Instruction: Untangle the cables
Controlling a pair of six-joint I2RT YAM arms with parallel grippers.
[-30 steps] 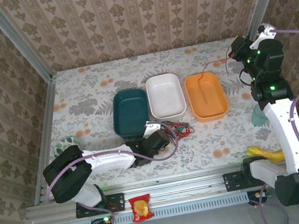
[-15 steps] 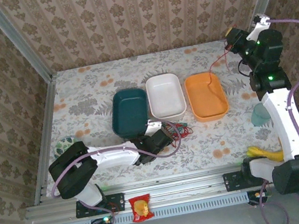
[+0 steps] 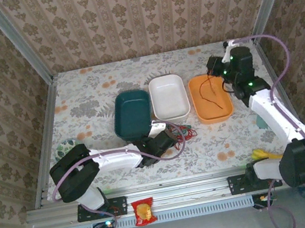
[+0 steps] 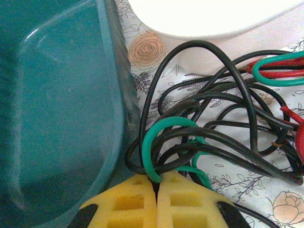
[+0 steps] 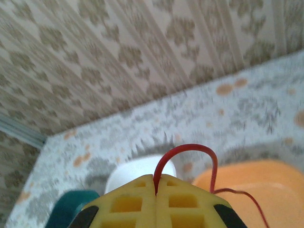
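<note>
From above, the right tool [image 3: 216, 67] had swung left from the far-right corner to over the orange tray [image 3: 215, 119], and its red cable [image 3: 213, 88] dangled in, seemingly freed. The left tool [image 3: 166, 142] stayed at the tangle [image 3: 182, 132] on the table.

Left wrist: that tool was pinched on a green cable [image 4: 152, 137] loop.

Right wrist: the jaws were clamped on the red cable.

Right gripper [image 5: 156, 183]: yellow pads pressed together, a red cable [image 5: 185, 147] pinched in the seam.
Red cable: arches up and to the right, then drops over the orange tray [image 5: 266, 185].
White tray [image 5: 128, 176]: just behind the pads.
Teal tray [image 5: 66, 209]: lower left corner.
Tabletop [image 5: 256, 104]: floral, blurred.
Wall [image 5: 118, 47]: patterned wallpaper.
</note>
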